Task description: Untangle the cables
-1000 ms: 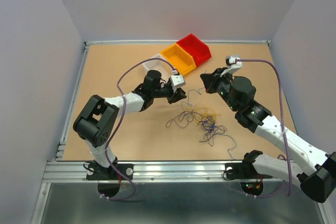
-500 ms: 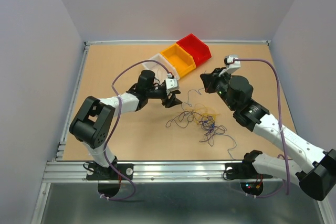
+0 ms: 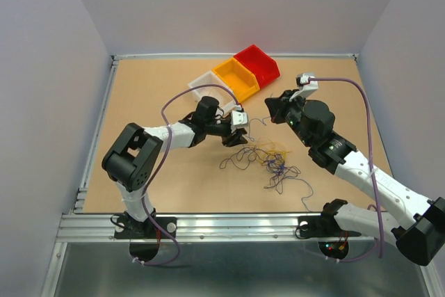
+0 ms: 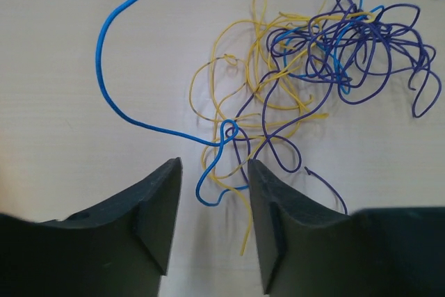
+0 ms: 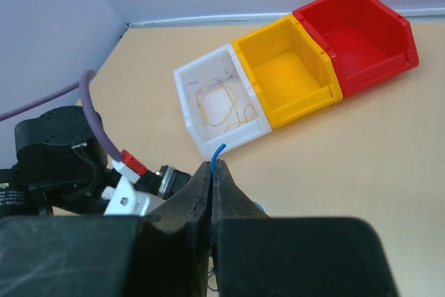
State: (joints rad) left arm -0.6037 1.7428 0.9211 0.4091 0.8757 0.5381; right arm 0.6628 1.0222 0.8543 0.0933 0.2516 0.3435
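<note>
Untangling in progress: at left, the left arm hangs its jaws half apart and empty just over the far left edge of the cables, a loose heap of yellow, blue and purple wires on the tabletop. A small loop of blue wire crossed with yellow lies right between the tips. At the back stand a white bin, with one yellow wire already in it, a yellow bin and a red bin. At right, the right arm holds its jaws pressed tight on the tip of a blue wire, lifted above the heap. The step looks like drawing that blue strand free. The next move likely calls for the left jaws to drop and pinch one strand only, pinning the heap. Half a second before, the left arm was slightly further left. The right arm is unchanged.
</note>
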